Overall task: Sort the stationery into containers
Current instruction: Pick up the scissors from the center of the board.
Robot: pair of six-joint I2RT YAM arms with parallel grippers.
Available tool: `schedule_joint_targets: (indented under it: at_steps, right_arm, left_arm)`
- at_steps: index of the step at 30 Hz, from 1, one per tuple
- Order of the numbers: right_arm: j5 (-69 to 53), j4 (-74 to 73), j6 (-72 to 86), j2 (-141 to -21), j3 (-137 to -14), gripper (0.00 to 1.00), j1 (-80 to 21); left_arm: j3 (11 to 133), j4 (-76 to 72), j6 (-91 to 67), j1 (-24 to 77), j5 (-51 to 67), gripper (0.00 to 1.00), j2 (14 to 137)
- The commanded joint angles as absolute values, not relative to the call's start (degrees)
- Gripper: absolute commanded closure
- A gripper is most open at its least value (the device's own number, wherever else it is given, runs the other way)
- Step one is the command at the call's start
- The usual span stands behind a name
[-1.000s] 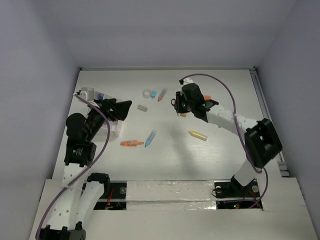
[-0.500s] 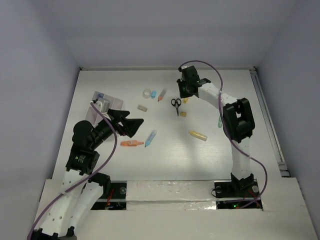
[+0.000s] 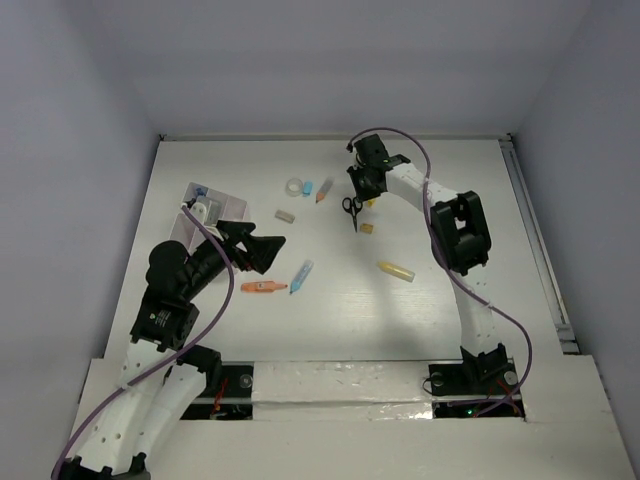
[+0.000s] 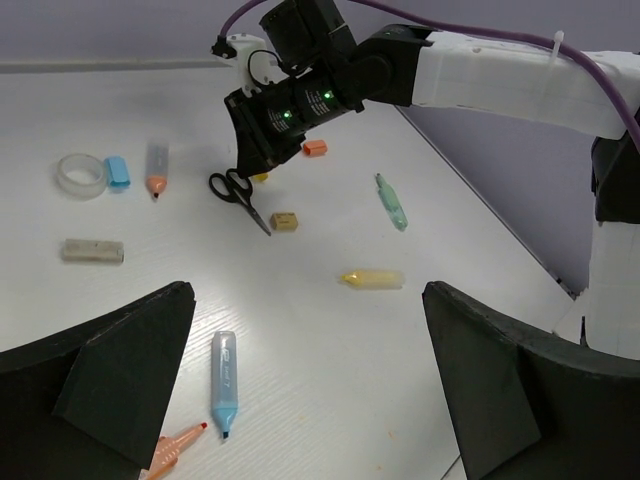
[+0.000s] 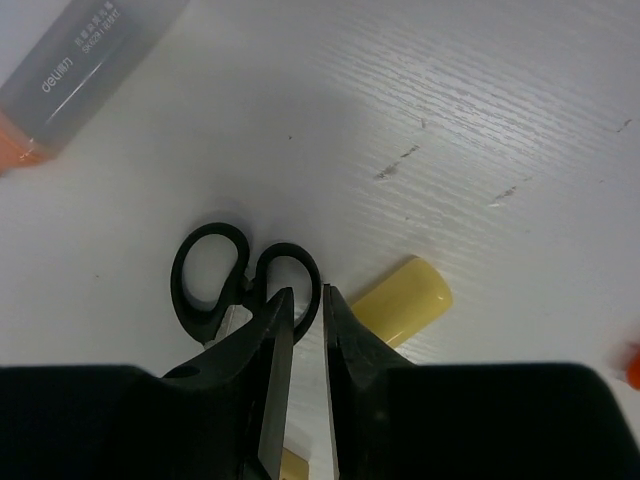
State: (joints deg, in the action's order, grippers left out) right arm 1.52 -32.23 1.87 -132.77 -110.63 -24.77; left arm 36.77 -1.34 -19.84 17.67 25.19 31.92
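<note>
The right claw sits low over the black-handled metal scissors at the upper centre of the overhead view, its fingers narrowed to a slit at the rim of the right-hand loop. Whether they pinch that loop cannot be told; the scissors lie flat on the white counter, a stubby yellow cap just beside them on the right; a grey marker with an orange tip lies in the upper left of the right wrist view. The left claw hangs released and empty — fingers spread wide — at the left of the overhead view, near the white divided plastic box; a light-blue marker lies on the counter at the lower left of the left wrist view.
</note>
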Motion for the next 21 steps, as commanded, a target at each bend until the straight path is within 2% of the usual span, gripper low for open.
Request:
schedule_joint_targets:
  at_steps: [1,13,17,18,21]
  right_arm:
    - [1.8,-32.7,0.9,-133.2,-112.6,0.76,-24.9]
    - [1.1,-31.6,1.7,-136.3,-113.2,0.78,-24.9]
    - [0.4,-31.1,2.3,-136.8,-113.4,0.90,-24.9]
    - [0.4,-30.7,2.4,-136.9,-113.2,0.97,-24.9]
    - [-1.6,-27.5,3.4,-136.1,-111.1,1.00,-24.9]
  left_arm:
    - [39.3,-2.9,-19.0,18.1,24.9,0.03,31.6]
    - [39.0,-3.2,-19.1,17.6,24.9,0.03,32.1]
    - [38.9,-3.3,-19.2,17.6,25.0,0.04,32.3]
    - [38.9,-3.4,-19.2,17.6,25.1,0.04,32.3]
    - [38.8,-3.5,-19.2,17.1,25.0,0.04,32.6]
